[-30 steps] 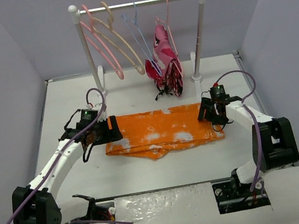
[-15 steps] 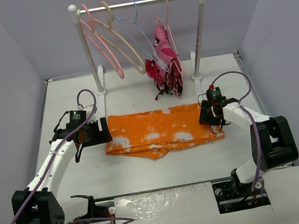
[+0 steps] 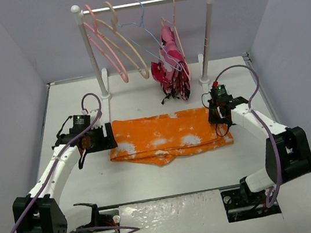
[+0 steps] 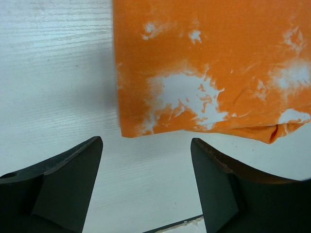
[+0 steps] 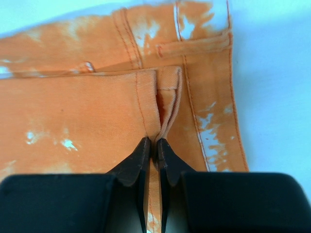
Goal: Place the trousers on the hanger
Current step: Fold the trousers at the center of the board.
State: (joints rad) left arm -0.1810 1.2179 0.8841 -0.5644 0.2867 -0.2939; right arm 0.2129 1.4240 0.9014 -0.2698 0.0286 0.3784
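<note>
**knotty_pine:** So where do the trousers (image 3: 167, 138) sit?

**rackwatcher:** Flat on the white table (image 3: 153, 181), folded into a wide orange band with white blotches, stretched crosswise between the two arms. One fold pokes out toward the near side around the middle.

**knotty_pine:** And the jaws?

**rackwatcher:** The right gripper (image 5: 151, 145) is at the band's right end, jaws pressed together on a raised ridge of orange cloth. Its wrist view shows a stitched seam pinched right between the tips. The left gripper (image 4: 146, 165) is at the other end with its jaws spread wide and nothing between them. The band's left corner lies just ahead of the gap, and there's bare table under the fingers. Those fingers don't touch the table.

**knotty_pine:** The hanger?

**rackwatcher:** The hanger (image 3: 106, 50), the bright pink one, hangs near the left end of the rail (image 3: 144, 3) at the back, well apart from the trousers. Beside it is a beige hanger (image 3: 130, 44), then a thin blue hanger (image 3: 152, 35), then a pink-red garment (image 3: 172, 61) hanging nearer the right post.
</note>
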